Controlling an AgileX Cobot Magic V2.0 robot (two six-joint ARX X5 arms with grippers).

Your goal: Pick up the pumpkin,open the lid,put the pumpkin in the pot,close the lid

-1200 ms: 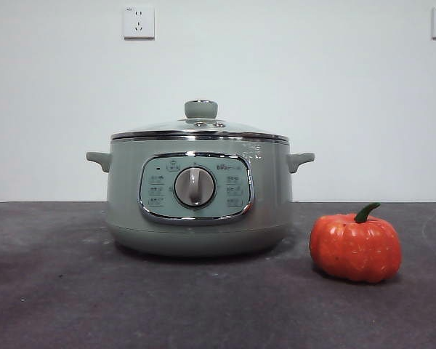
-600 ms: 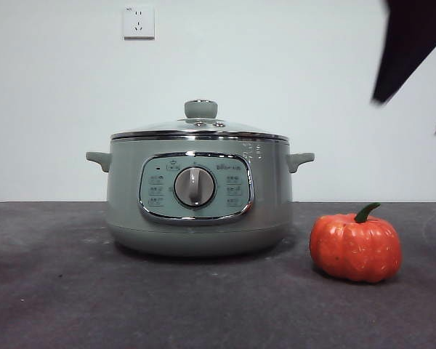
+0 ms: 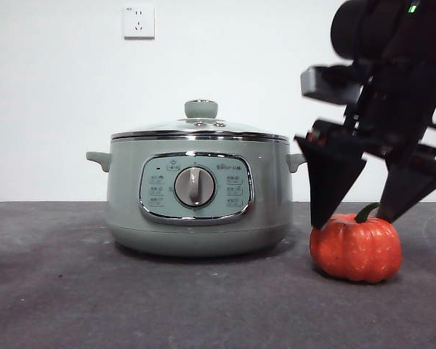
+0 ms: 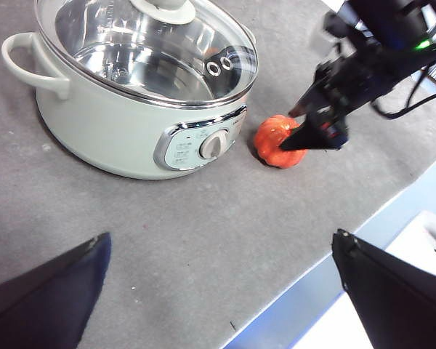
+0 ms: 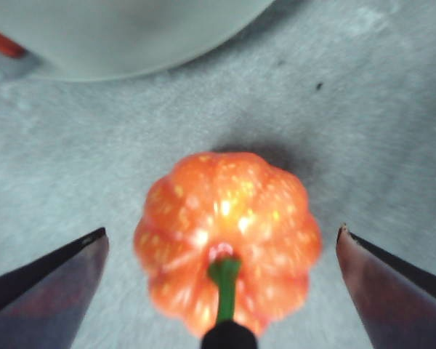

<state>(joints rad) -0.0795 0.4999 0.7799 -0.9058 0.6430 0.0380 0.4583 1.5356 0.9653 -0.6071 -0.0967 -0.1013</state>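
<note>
Right gripper [image 3: 354, 220] now down over pumpkin [image 3: 356, 249], jaws wide apart, one each side. Pumpkin on desk [image 3: 131, 305] just beside pot [image 3: 196, 193]. Lid [image 3: 200, 128] on pot. Left gripper [image 4: 218, 291] up high, jaws apart.

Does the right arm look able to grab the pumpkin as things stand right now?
Probably yes. The right tool hangs open directly over the pumpkin, one jaw on each side, nothing between them. The pot stands beside it, apart, lid on, so it should not block a straight descent.
</note>
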